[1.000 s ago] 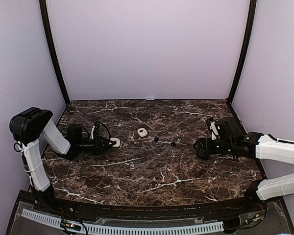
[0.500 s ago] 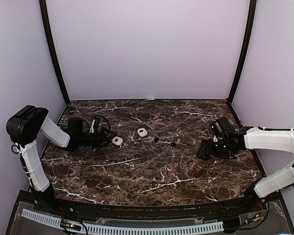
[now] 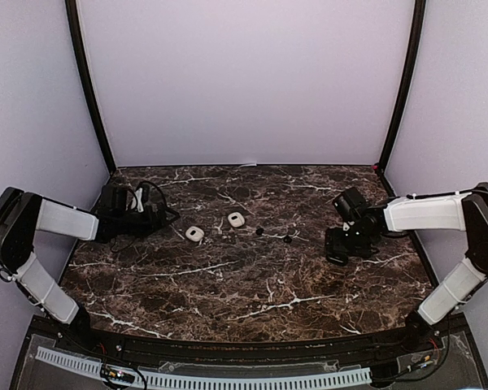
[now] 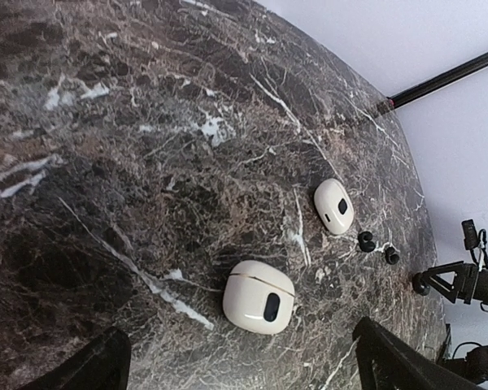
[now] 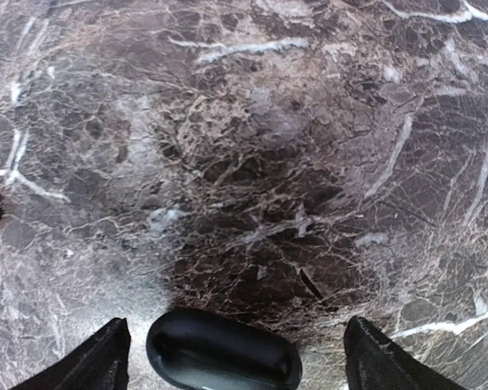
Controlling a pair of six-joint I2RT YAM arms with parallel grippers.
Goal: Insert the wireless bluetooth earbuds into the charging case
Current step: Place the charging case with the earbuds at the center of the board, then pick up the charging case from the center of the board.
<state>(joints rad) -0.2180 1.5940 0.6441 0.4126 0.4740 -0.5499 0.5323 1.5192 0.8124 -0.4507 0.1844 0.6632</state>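
One black earbud [image 3: 259,231] and a second black earbud [image 3: 287,239] lie loose on the marble table [image 3: 252,284], just right of centre in the overhead view, near each other but apart, outside any case. To their left sits a white case [image 3: 237,219], and further left a second white case [image 3: 194,234]; both look shut, so their contents are hidden. At the left, the left gripper [image 3: 169,216] has its jaws wide apart, holding nothing. At the right, the right gripper [image 3: 335,249] also has its jaws apart, with a black case [image 5: 224,357] lying between the fingers; whether its lid is up cannot be told.
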